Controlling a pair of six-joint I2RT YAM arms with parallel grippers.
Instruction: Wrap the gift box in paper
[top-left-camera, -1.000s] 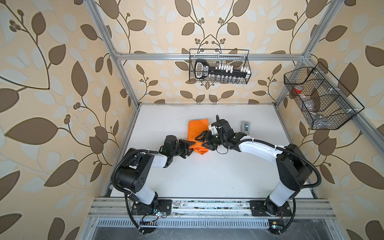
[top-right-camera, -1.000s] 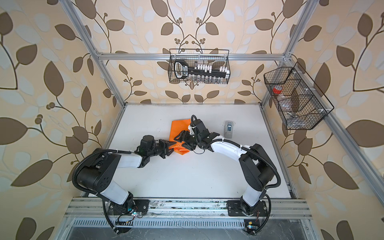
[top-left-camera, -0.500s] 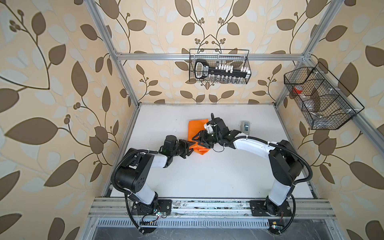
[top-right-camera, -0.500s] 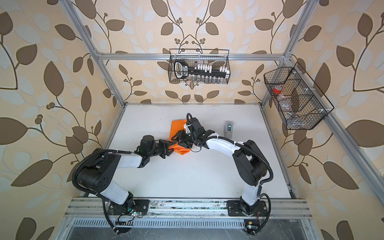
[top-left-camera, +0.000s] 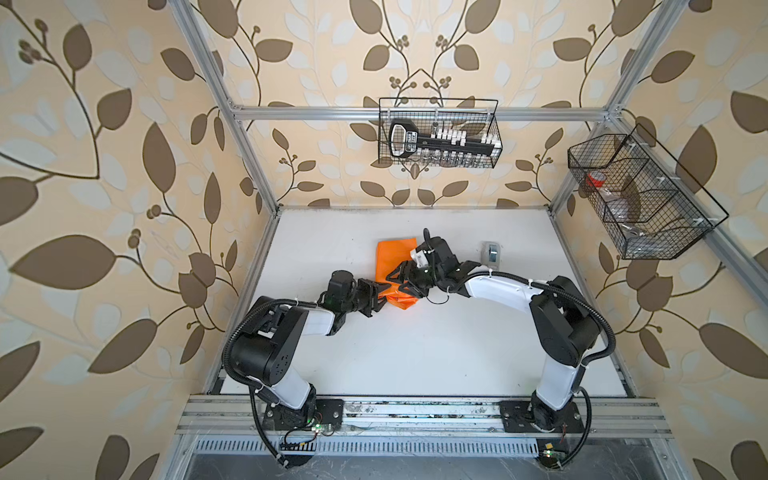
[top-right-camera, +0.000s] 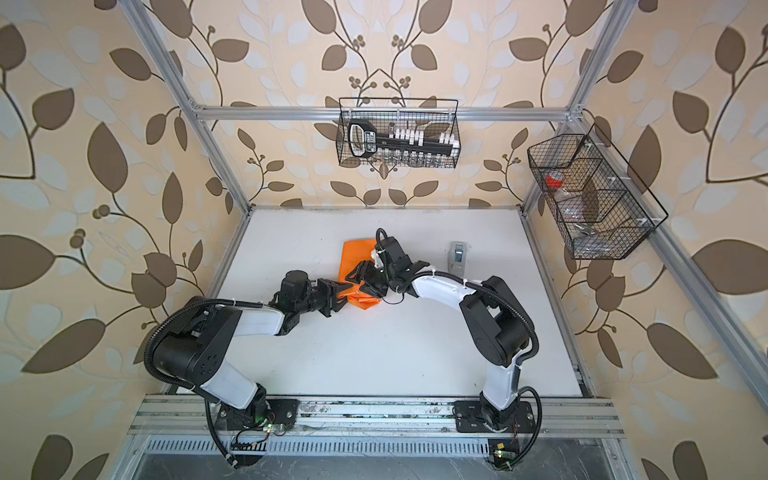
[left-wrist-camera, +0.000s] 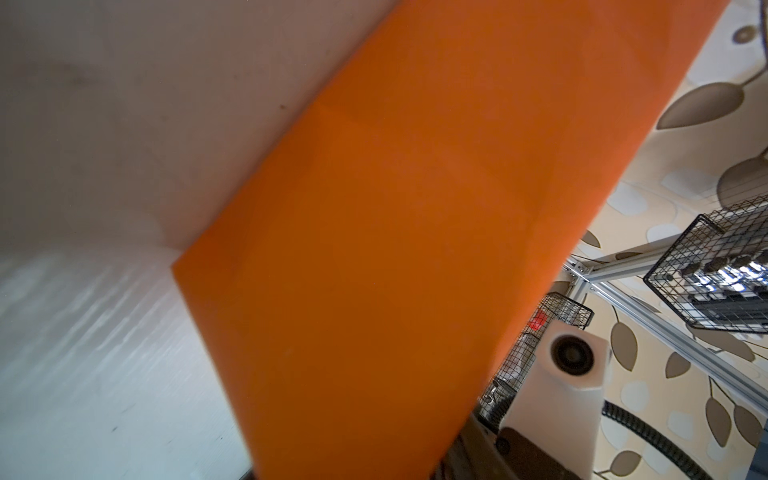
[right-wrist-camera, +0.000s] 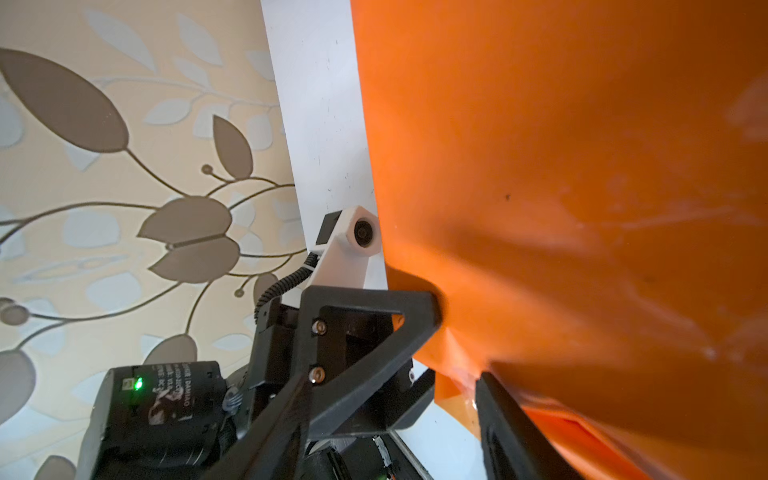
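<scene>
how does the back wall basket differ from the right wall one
The back basket is one open bin holding a long black tool; the right basket is split into compartments, with a red item in one. Back basket hangs square-on, right basket slants away. Both are black wire.

- Two arms were on show: left arm (top-left-camera: 316, 322) and right arm (top-left-camera: 500, 291).
- Two pincers made the count, left pincer (top-left-camera: 380, 292) and right pincer (top-left-camera: 402, 281), tips close together.
- One paper (top-left-camera: 394, 257), a single orange sheet, sat right at both pincers' tips.
- One tape dispenser (top-left-camera: 491, 252) stood alone, well apart from the right pincer.
- Two wire baskets hung there: back basket (top-left-camera: 384, 124) beyond both pincers, side basket (top-left-camera: 665, 232) far past the right pincer.
- One table (top-left-camera: 415, 353) lay under both pincers.
</scene>
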